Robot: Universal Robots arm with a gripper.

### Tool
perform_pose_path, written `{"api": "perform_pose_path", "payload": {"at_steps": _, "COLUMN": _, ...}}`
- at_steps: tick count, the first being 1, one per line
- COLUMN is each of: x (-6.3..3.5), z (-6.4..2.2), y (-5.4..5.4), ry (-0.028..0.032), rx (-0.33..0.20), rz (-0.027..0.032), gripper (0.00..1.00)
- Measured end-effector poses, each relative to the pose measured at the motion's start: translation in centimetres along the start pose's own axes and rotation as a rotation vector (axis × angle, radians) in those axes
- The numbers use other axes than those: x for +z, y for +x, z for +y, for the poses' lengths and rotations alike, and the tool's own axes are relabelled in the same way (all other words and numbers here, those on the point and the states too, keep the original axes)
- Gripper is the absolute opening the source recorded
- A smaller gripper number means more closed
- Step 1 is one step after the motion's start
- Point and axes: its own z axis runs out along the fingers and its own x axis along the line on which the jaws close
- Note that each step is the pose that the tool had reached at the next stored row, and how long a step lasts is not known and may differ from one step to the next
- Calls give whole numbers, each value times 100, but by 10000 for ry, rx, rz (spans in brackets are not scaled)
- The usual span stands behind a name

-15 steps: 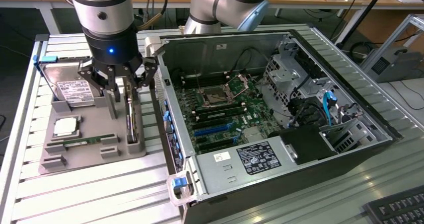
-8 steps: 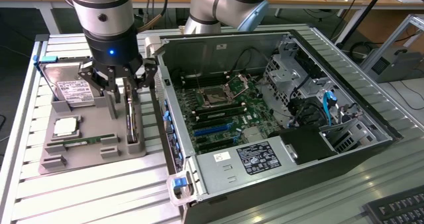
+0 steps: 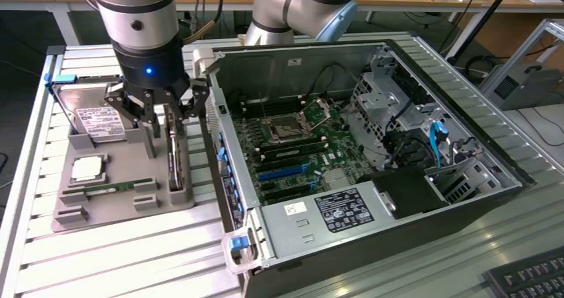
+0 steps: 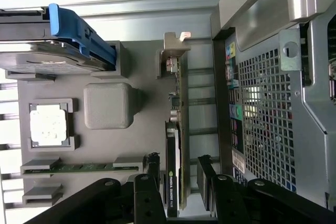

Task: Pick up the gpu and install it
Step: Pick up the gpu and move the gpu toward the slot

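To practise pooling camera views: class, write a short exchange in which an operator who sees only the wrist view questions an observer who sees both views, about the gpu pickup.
Operator: The open gripper straddles the gpu. Is the computer case uncovered?
Observer: Yes; it lies on its side, open side up, with the motherboard exposed.
Operator: Anything beyond the computer case?
Observer: A keyboard, its corner at the exterior view's lower right.

Hard drive (image 3: 97, 121), open computer case (image 3: 291, 60)
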Motion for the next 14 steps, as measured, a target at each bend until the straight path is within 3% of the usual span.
{"api": "perform_pose_path", "payload": {"at_steps": 14, "x": 32, "z": -1, "y": 1, "ry": 1, "rx": 0, "rz": 0, "gripper": 42}}
